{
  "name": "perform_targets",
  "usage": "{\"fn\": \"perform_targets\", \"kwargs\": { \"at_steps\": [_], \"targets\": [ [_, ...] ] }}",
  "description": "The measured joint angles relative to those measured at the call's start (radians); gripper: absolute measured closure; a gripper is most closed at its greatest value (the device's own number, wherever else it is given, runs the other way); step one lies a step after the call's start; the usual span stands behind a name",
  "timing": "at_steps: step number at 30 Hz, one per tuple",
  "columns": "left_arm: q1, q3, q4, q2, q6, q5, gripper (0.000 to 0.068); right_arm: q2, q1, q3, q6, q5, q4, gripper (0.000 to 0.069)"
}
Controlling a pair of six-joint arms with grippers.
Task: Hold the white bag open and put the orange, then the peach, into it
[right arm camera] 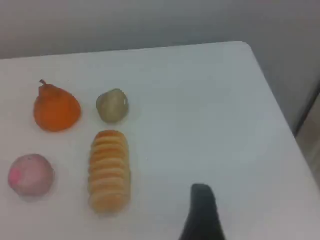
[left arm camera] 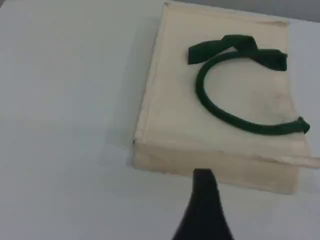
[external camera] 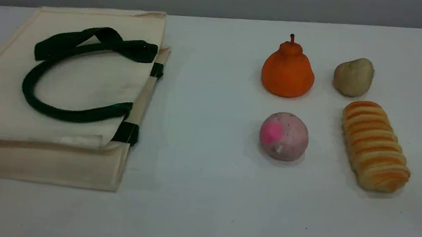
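The white bag (external camera: 81,81) lies flat and closed on the table's left side, its dark green handles (external camera: 74,116) resting on top. On the right stands the orange (external camera: 287,71), upright, with the peach (external camera: 283,136) just in front of it. Neither arm shows in the scene view. In the left wrist view, one fingertip (left arm camera: 204,182) of my left gripper hovers above the table beside the bag's (left arm camera: 170,110) folded bottom, holding nothing. In the right wrist view, a fingertip (right arm camera: 201,197) of my right gripper hangs right of the orange (right arm camera: 56,110) and peach (right arm camera: 31,175), also empty.
A beige-brown potato (external camera: 353,76) sits right of the orange. A striped bread loaf (external camera: 375,145) lies right of the peach. The table's right edge (right arm camera: 280,110) runs close beyond the right gripper, with a drop past it.
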Motion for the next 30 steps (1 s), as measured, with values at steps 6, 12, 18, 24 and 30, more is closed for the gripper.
{"fn": "perform_targets", "kwargs": {
  "at_steps": [6, 12, 18, 24, 30],
  "targets": [
    [0.000, -0.006, -0.002, 0.006, -0.003, -0.003, 0.0176, 0.000, 0.000, 0.000, -0.006, 0.000, 0.008, 0.0213],
    [0.000, -0.095, -0.003, 0.129, -0.030, -0.012, 0.0176, 0.060, 0.000, -0.020, -0.062, -0.036, 0.023, 0.0213],
    [0.000, -0.264, 0.025, 0.369, -0.030, -0.049, 0.0176, 0.222, 0.000, -0.074, -0.105, -0.152, 0.113, 0.0213],
    [0.000, -0.354, 0.063, 0.667, -0.034, -0.133, 0.0176, 0.433, 0.000, -0.130, -0.193, -0.294, 0.248, 0.0213],
    [0.000, -0.354, 0.065, 0.965, -0.049, -0.247, 0.0176, 0.658, 0.000, -0.177, -0.294, -0.399, 0.349, 0.0213]
  ]
}}
